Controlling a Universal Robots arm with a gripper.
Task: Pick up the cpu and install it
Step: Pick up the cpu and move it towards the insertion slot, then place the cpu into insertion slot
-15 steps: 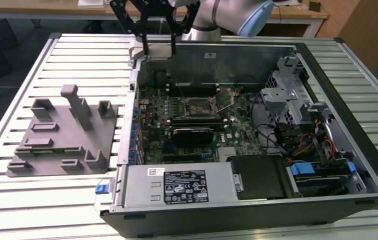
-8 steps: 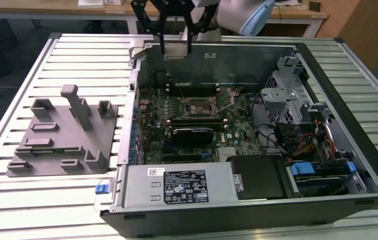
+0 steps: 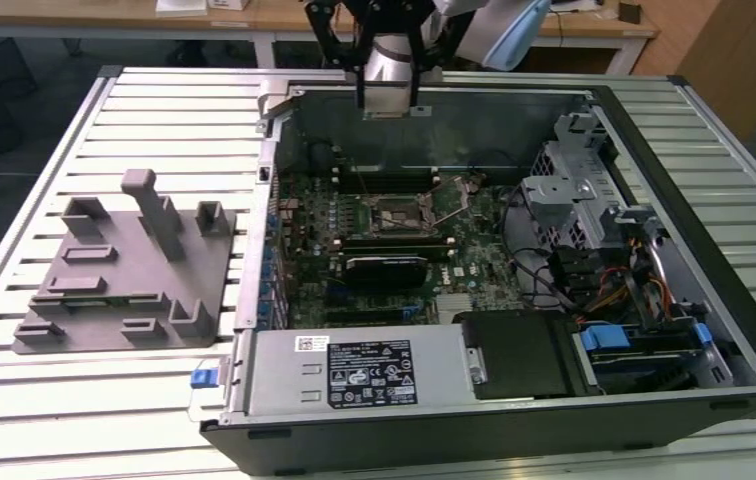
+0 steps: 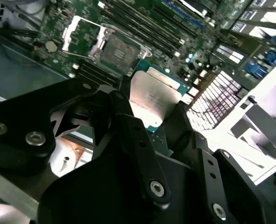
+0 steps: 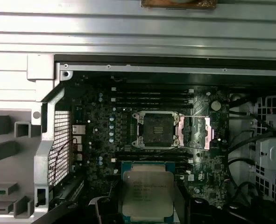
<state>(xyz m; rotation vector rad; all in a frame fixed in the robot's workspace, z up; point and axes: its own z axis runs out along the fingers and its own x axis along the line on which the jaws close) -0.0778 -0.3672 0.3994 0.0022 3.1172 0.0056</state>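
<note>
Item: open computer case, laid on its side on a ribbed metal table. The cpu is held in the gripper, whose black fingers are closed against two opposite edges of the chip. Its silvery top plate is turned towards the cameras in both wrist views. The chip is carried in the air above the case, apart from the green motherboard and not seated. The processor socket is seen open, with its metal cover plate folded aside and black memory slots next to it. Faint print is carried on the cpu's plate in the first wrist view but cannot be made out. A white sticker and a black sticker with small symbols are fixed to the grey power supply at the near edge of the case, and a blue tab is set beside it. A grey plastic fixture with upright posts is placed on the table to the exterior view's left of the case. Wooden desks are seen beyond the table.
</note>
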